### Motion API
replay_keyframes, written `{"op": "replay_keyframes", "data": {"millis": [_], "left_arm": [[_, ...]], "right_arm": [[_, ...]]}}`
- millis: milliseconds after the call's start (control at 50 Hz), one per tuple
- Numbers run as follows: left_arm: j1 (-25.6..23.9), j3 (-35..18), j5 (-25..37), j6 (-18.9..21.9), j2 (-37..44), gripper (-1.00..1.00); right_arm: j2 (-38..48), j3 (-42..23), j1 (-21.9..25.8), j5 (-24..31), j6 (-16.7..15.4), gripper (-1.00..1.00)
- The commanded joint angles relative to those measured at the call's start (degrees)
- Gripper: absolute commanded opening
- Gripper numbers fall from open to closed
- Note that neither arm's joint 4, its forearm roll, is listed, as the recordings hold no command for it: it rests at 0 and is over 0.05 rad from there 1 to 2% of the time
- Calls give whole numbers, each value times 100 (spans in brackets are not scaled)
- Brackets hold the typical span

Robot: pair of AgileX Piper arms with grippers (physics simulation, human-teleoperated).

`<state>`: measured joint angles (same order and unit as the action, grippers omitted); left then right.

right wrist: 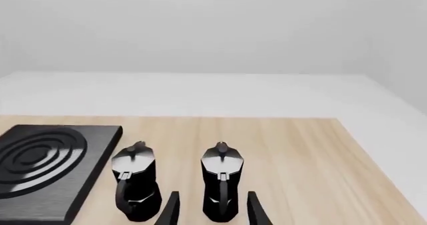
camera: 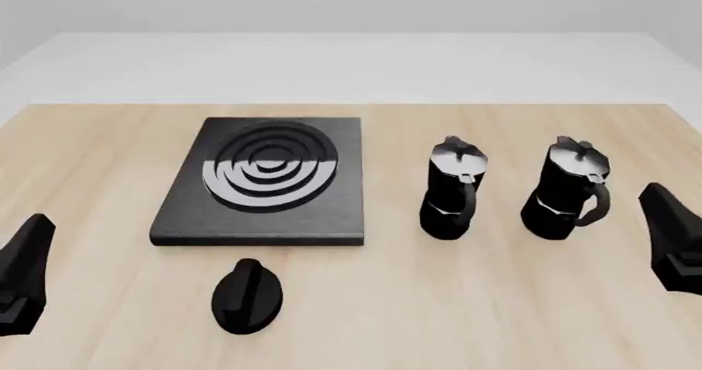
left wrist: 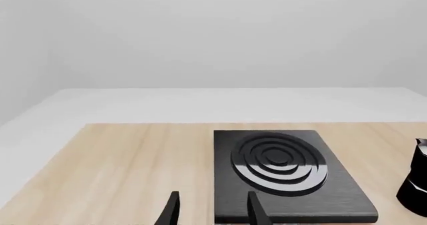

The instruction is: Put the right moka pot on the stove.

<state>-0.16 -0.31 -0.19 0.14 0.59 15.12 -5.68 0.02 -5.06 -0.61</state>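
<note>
1. The right gripper (right wrist: 212, 207) has its two fingers spread apart and grasps nothing; in the front view it sits at the right edge of the frame (camera: 675, 238), just beside the right moka pot (camera: 565, 189) without touching it.
2. The left gripper (left wrist: 212, 210) is likewise released, its fingers apart, low at the left edge of the front view (camera: 22, 275).
3. Count: two moka pots, one stove, one dial knob, two grippers.
4. The right moka pot stands upright right of centre, on the table (camera: 494, 304); the second moka pot (camera: 452, 189) stands near it on its left, a gap between them.
5. The stove (camera: 263, 181) lies flat left of centre, apart from both pots.
6. The dial knob (camera: 248, 296) sits below the stove's front edge.
7. Bare wood lies between stove and pots and along the frame's bottom right.
</note>
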Motion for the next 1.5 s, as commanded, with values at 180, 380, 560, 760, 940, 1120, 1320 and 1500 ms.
{"op": "replay_keyframes", "data": {"millis": [180,380,560,760,940,1120,1320,1500], "left_arm": [[14,23,-52,-12,33,100],[14,16,-19,-12,8,100],[15,24,-76,-13,59,100],[15,12,-2,-12,-5,100],[15,14,-20,-12,10,100],[15,11,-14,-12,7,100],[14,19,-49,-13,35,100],[15,19,-48,-14,32,100]], "right_arm": [[1325,-82,-75,-719,-22,100],[1942,-55,-67,-1088,27,100],[2081,7,-95,-1176,-60,100],[2674,60,-195,-1646,-170,100],[3206,49,-186,-2086,-205,100],[3785,52,-109,-2563,-208,100],[4278,-80,-50,-2852,-251,100],[4628,-91,-158,-3142,-295,100]]}}
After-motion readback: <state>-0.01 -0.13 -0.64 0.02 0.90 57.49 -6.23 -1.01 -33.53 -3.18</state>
